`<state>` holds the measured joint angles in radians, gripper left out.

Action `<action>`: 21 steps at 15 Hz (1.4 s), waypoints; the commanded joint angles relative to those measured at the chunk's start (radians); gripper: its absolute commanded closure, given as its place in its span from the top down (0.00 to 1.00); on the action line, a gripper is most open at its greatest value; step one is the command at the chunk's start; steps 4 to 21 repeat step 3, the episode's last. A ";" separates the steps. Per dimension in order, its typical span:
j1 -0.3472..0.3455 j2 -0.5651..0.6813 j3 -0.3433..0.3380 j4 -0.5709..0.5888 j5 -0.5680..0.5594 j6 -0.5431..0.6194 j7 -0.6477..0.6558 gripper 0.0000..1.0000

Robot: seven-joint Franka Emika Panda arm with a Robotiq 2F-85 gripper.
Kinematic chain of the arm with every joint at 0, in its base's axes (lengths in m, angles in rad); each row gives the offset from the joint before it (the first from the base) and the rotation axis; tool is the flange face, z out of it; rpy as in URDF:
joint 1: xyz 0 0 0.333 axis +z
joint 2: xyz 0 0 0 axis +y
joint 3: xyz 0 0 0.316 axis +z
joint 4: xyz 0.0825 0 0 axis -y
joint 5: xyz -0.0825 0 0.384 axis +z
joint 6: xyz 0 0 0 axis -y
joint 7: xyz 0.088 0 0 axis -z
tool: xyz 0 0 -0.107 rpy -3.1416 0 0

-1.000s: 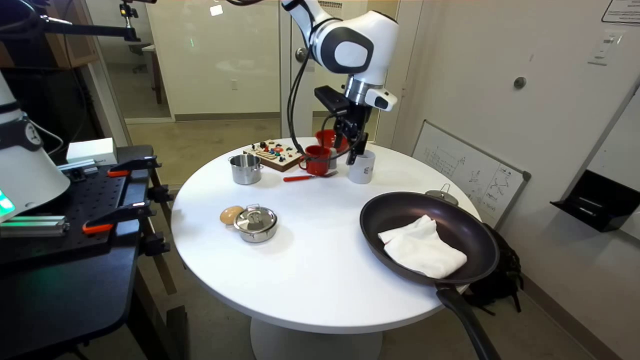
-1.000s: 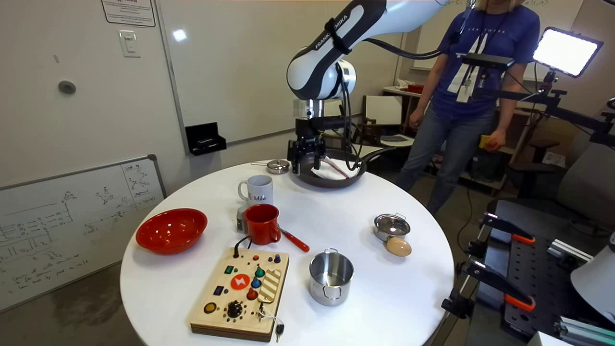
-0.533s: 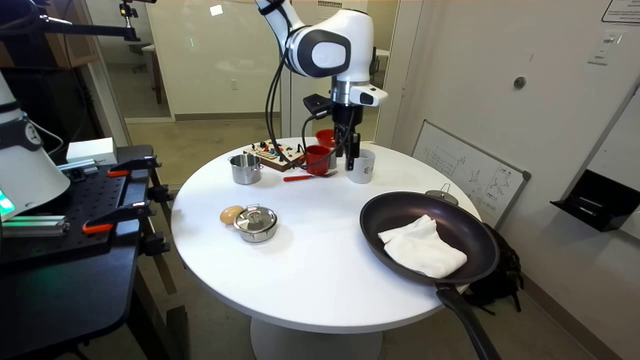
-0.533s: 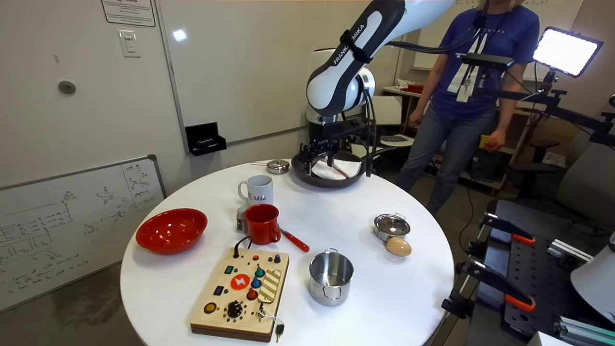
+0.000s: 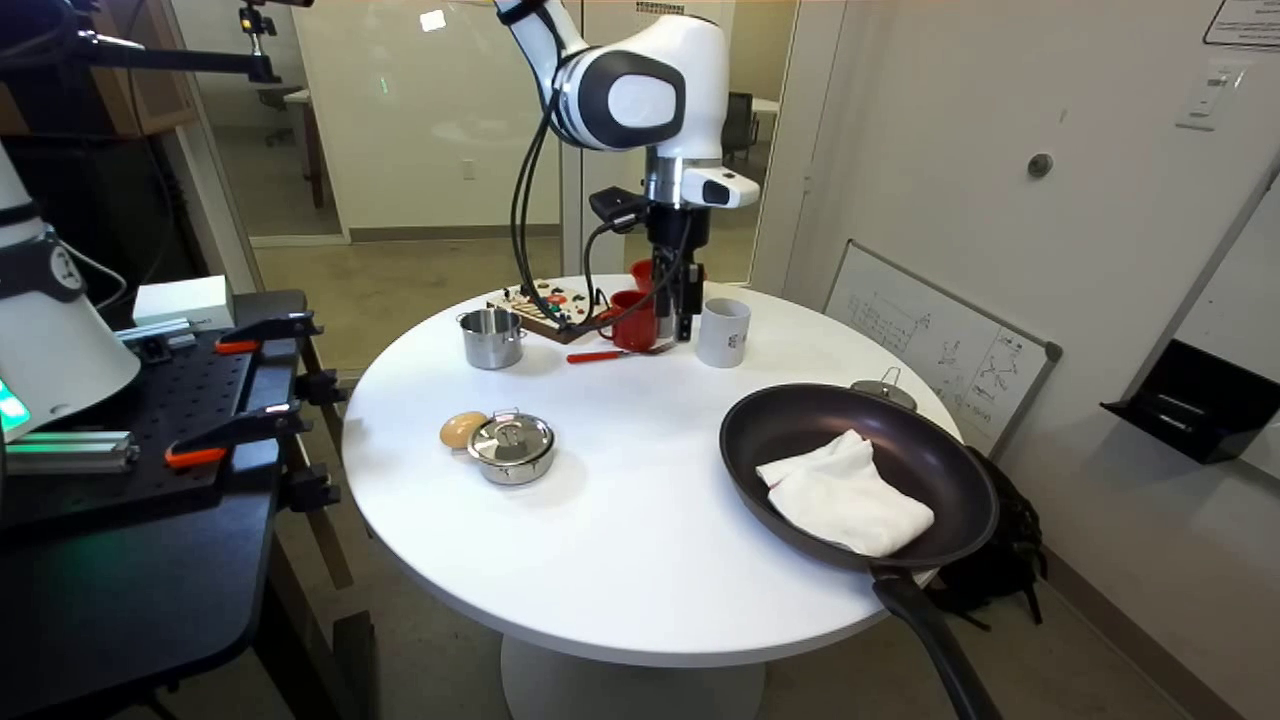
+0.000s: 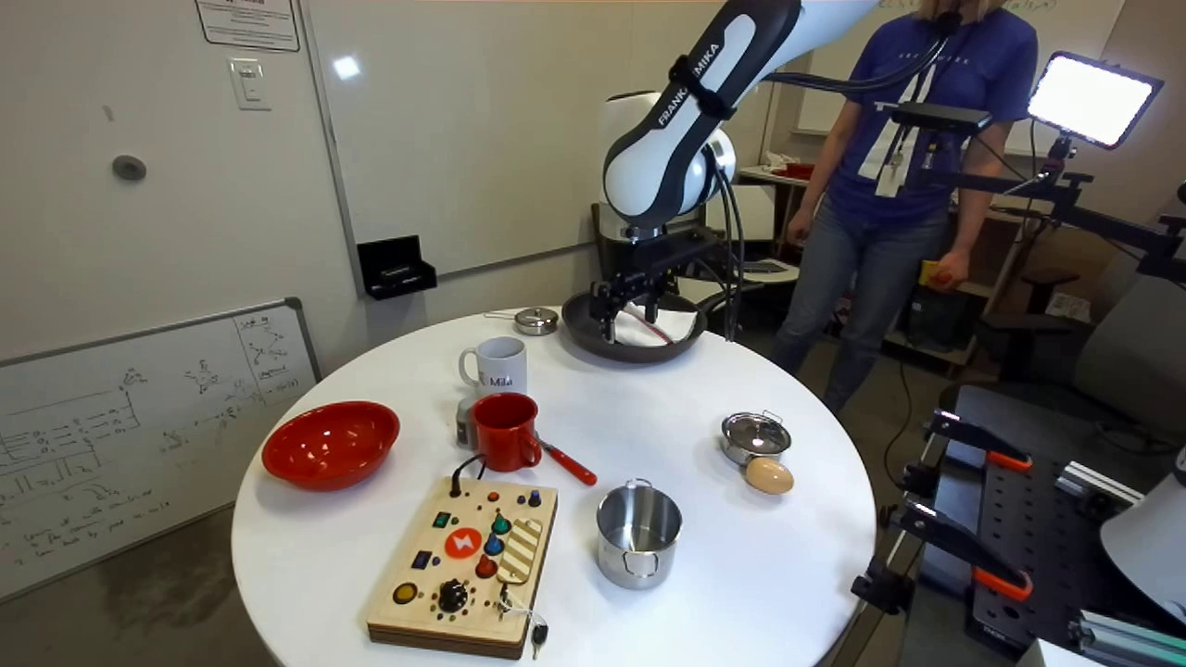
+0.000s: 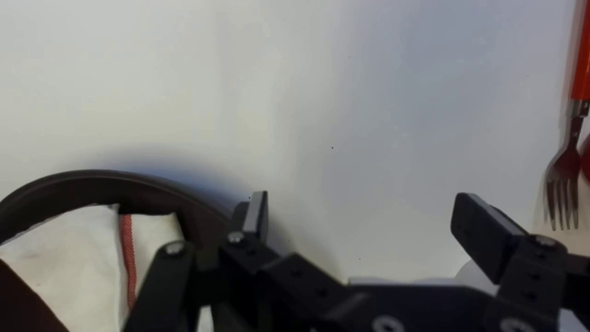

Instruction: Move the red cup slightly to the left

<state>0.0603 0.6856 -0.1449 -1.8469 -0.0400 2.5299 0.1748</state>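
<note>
Spread wide, the claw (image 7: 362,214) hangs pointing down above the white bench (image 7: 350,115), its two fingertips (image 7: 479,235) well apart and bare bench top showing through the gap. In the wrist view one finger overlaps the rim of the black pan (image 7: 152,188), in which a white cloth (image 7: 69,249) with a red stripe lies; in an exterior view claw and pan stand apart.

The red cup (image 6: 506,434) stands upright on the bench, well apart from the claw in an exterior view, its handle on the side of the tall steel pot (image 6: 638,556). A grey object (image 6: 466,423), partly hidden, sits just beside the cup, as does a red-handled fork (image 7: 567,166); whether fork and cup touch cannot be told. In the wrist view this fork lies between the claw and a sliver of red (image 7: 585,160), too little of which shows to name.

A white mug (image 6: 500,363) stands near the cup, on the side toward the pan. A wooden panel (image 6: 463,567) with knobs lies near the cup too, a red bowl (image 6: 331,445) rests farther off, and a lidded steel pot (image 6: 752,440) stands beside a brown egg-shaped thing (image 6: 769,476).
</note>
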 commanded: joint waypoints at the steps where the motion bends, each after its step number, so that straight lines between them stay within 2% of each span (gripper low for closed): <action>1: -0.010 0.000 0.010 0.003 -0.011 -0.003 0.006 1.00; 21: -0.010 0.000 0.010 0.003 -0.011 -0.003 0.006 1.00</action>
